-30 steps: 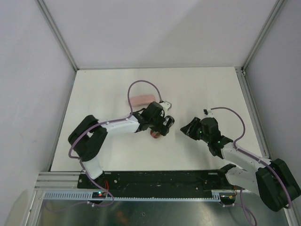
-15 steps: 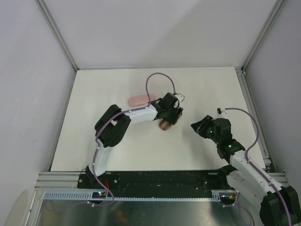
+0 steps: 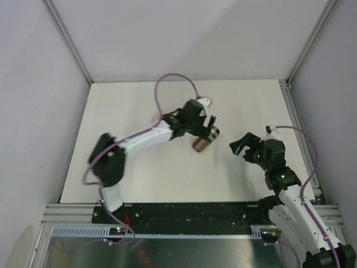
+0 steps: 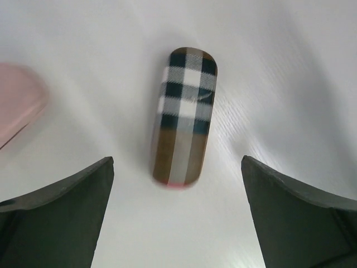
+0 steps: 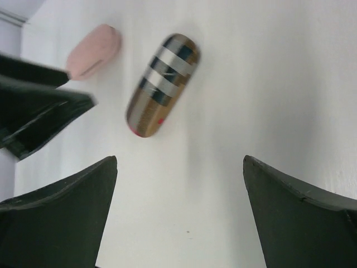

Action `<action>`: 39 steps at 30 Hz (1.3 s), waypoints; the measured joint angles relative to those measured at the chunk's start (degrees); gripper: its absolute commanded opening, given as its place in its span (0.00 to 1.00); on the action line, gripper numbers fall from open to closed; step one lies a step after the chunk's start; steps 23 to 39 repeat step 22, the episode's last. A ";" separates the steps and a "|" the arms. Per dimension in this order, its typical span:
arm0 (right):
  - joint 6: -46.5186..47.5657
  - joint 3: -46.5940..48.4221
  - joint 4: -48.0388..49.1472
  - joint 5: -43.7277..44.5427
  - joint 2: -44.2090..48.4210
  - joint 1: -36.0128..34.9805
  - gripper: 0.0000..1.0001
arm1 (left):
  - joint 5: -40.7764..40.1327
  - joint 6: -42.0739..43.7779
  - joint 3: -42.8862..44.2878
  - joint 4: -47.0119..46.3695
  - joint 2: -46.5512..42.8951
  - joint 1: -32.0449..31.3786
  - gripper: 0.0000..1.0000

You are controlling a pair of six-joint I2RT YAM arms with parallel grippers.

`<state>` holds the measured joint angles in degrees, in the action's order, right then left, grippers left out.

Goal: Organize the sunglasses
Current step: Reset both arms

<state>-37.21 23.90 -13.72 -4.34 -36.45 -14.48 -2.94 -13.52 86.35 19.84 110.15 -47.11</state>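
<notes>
**Top view:** The left gripper [image 3: 204,126] hangs just above the checkered case [image 3: 205,139]. The right gripper [image 3: 242,145] is near it on the other side, and neither touches it. I see no sunglasses on the table [image 3: 128,106]. Maybe they are inside a closed case, but I cannot tell.

**Left wrist:** Both fingers [image 4: 67,195] stand wide apart and hold nothing. The checkered case lies closed between and ahead of them, lengthwise to the camera. The pink case [image 4: 17,106] is off to the left. To take the checkered case well, I would come straight down and close across its narrow width near the middle, so that it does not turn.

**Right wrist:** These fingers [image 5: 61,195] are also fully spread and empty. The checkered case lies ahead of them, tilted, and the pink case [image 5: 93,51] is just beyond it. I would keep this arm away from the left one.
</notes>
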 measured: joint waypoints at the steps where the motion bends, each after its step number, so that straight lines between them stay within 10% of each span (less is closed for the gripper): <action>1: 0.87 1.42 -0.85 -0.42 0.57 0.00 0.99 | -1.66 -0.66 -3.23 0.37 -5.38 0.00 1.00; 8: 6.34 10.23 -4.24 -4.04 7.89 0.00 0.99 | -11.74 -6.29 -23.34 -2.25 -45.31 1.16 1.00; 18: 10.54 13.11 -11.41 -3.67 18.25 0.00 0.99 | -17.09 -13.70 -48.50 0.44 -77.35 1.55 1.00; 39: 10.93 13.11 -14.01 -3.63 18.73 0.00 0.99 | -16.94 -15.47 -50.58 1.03 -83.27 1.55 1.00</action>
